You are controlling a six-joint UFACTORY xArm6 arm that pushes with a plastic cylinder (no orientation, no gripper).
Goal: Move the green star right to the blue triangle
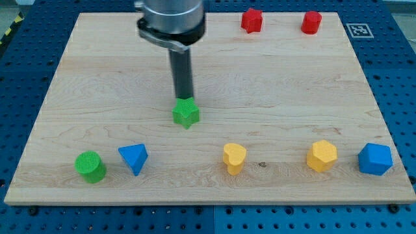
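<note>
My tip (185, 99) stands at the middle of the board (97, 84), touching the upper edge of the green star (186, 114), which lies just below it in the frame. Along the lower edge runs a row. At lower left sits the green cylinder (90, 167), with the blue triangle (134, 158) just to its right. Right of centre lies the yellow heart (234, 158), further right the yellow hexagon (322, 156), and at lower right the blue cube. At the upper right two red blocks lie apart: one (251, 20) nearer the centre, the other (311, 22) to its right.
</note>
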